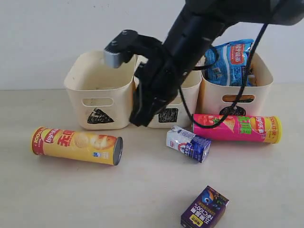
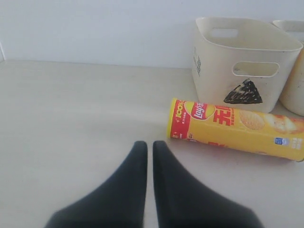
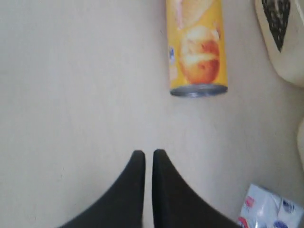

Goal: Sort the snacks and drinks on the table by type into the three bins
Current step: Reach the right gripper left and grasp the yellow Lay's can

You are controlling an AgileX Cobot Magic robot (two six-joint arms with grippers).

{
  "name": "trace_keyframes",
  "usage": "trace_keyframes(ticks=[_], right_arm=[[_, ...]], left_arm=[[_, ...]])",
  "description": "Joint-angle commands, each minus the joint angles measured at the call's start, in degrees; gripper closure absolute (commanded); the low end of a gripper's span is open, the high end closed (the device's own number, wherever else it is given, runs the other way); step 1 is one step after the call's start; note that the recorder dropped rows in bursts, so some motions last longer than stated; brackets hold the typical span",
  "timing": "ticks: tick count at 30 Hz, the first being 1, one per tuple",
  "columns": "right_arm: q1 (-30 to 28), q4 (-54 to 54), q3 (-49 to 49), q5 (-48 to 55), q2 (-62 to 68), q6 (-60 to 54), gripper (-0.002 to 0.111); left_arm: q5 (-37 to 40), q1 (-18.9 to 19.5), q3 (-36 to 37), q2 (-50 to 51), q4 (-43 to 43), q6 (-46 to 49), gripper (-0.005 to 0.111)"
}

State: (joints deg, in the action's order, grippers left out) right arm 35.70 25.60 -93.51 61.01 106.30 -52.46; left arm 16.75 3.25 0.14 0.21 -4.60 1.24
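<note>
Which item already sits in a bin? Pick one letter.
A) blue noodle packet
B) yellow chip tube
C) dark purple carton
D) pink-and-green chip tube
A: the blue noodle packet sticks up out of the right-hand bin, while the yellow chip tube, the pink-and-green chip tube and the dark purple carton lie on the table.

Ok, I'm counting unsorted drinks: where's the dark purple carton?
In the exterior view the dark purple carton lies on the table near the bottom edge, right of centre, apart from the white-and-blue carton above it.
</note>
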Motion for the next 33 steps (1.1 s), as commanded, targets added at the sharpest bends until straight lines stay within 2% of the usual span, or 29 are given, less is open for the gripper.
trace_keyframes(ticks=[1, 7, 8, 11, 13, 16, 23, 33], right_arm=[[5.7, 1.4, 0.2, -8.8, 1.6, -0.4, 0.108], [10.2, 3.0, 0.2, -22.4, 6.4, 0.0, 0.108], [11.0, 4.0, 0.2, -26.3, 7.8, 0.0, 0.104], [11.7, 4.5, -1.7, -27.8, 10.6, 0.0, 0.085], [11.8, 4.9, -4.1, -25.8, 13.1, 0.1, 0.062], [11.8, 5.0, -8.2, -24.2, 16.6, 1.1, 0.038], [11.9, 5.1, -18.8, -19.2, 24.4, 1.5, 0.037], [13.5, 2.5, -20.9, -21.9, 27.3, -0.5, 0.037]], left_arm=[[-0.4, -0.2, -0.1, -0.2, -0.1, -0.3, 0.103], [-0.4, -0.2, -0.1, -0.2, -0.1, -0.3, 0.103], [-0.4, -0.2, -0.1, -0.2, -0.1, -0.3, 0.103], [-0.4, -0.2, -0.1, -0.2, -0.1, -0.3, 0.103], [-0.4, -0.2, -0.1, -0.2, -0.1, -0.3, 0.103], [-0.4, -0.2, -0.1, -0.2, -0.1, -0.3, 0.103], [-0.4, -0.2, -0.1, -0.2, -0.1, -0.3, 0.103], [-0.4, -0.2, -0.1, -0.2, -0.1, -0.3, 0.103]])
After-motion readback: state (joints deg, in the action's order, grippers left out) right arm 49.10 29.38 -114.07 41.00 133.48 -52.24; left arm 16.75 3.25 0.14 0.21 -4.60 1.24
